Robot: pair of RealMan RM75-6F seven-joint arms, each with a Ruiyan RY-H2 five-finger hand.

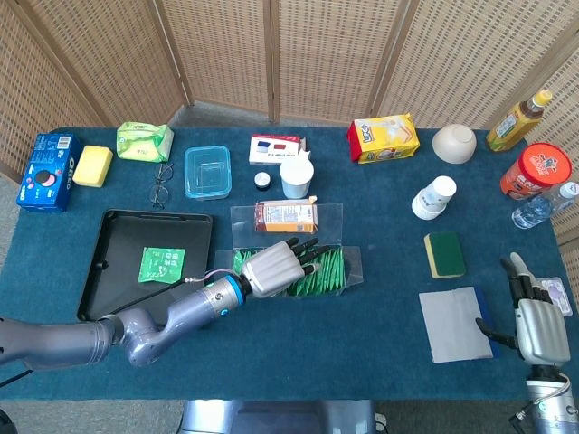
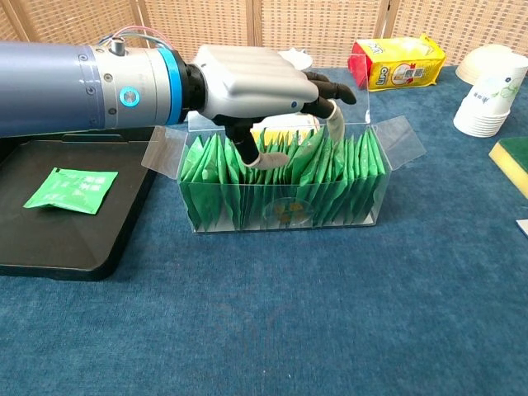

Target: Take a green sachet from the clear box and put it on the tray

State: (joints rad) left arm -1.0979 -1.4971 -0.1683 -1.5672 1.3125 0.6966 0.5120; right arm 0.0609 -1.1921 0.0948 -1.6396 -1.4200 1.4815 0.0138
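Observation:
The clear box [image 1: 350,263] [image 2: 280,216] stands mid-table, packed with upright green sachets [image 1: 324,272] [image 2: 351,177]. My left hand [image 1: 274,265] [image 2: 260,81] hovers over the box's left half, palm down and fingers spread. Its thumb [image 2: 247,152] dips between the sachets and another fingertip [image 2: 335,124] touches their tops; nothing is lifted. The black tray [image 1: 116,237] [image 2: 58,247] lies left of the box with one green sachet [image 1: 162,264] [image 2: 71,190] flat on it. My right hand [image 1: 536,324] hovers open over the table's near right corner, holding nothing.
An orange-and-white carton [image 1: 288,216] lies just behind the box, with a white cup [image 1: 296,177] and a blue container [image 1: 207,171] further back. A grey cloth [image 1: 455,324], a green sponge [image 1: 444,254] and stacked paper cups [image 1: 434,197] [image 2: 492,103] sit to the right.

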